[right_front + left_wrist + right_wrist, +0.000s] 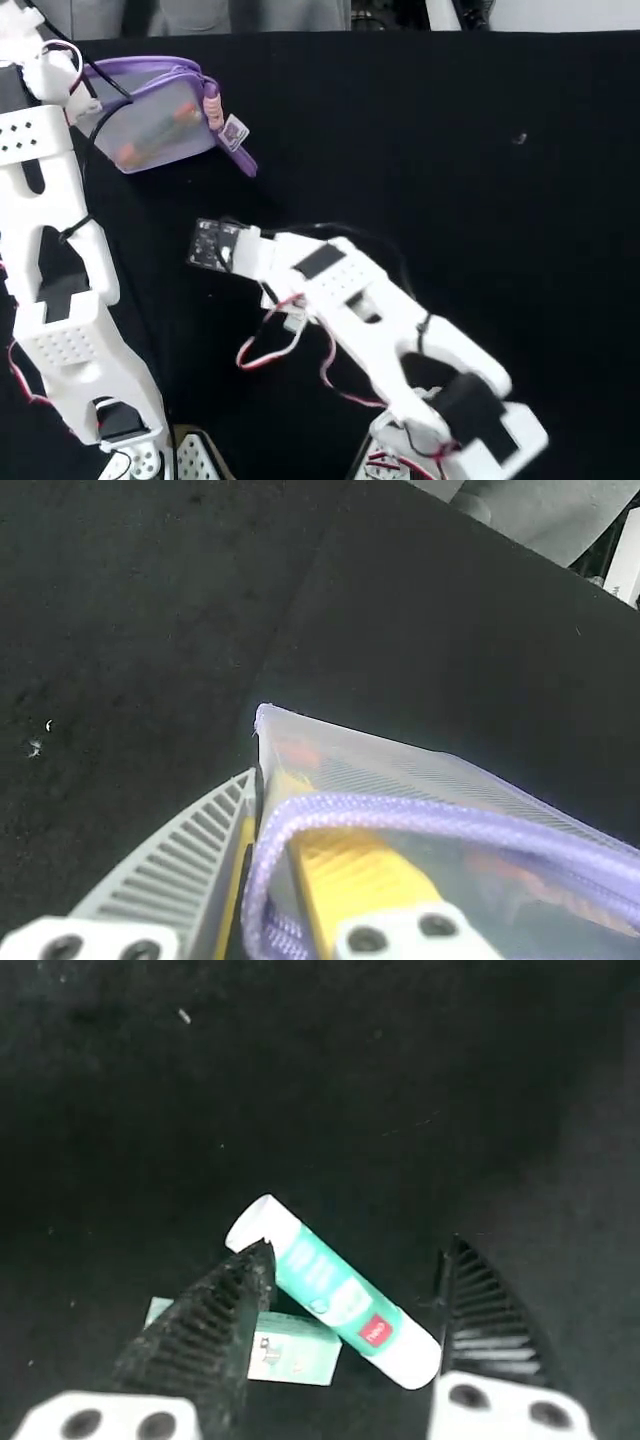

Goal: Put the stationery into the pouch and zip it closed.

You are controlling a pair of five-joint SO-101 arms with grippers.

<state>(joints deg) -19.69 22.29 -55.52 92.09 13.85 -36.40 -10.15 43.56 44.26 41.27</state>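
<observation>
Counter (450, 150): black cloth.

Pouch (155, 125): clear, purple zip trim, at the far left corner of the counter. It is tilted, with orange and green items visible inside.

Left end effector (270, 790): at the pouch's end. Its ribbed finger (190, 870) presses against the pouch wall, and it appears clamped on that edge, though the other finger is mostly hidden.

Right end effector (358, 1250): spread wide, low over the counter near the middle, well apart from the pouch.

Glue stick (335, 1290): white and green, lying flat between the open fingers, touching neither.

Small green-and-white block (290, 1345): just beside the glue stick, partly behind one finger.
</observation>
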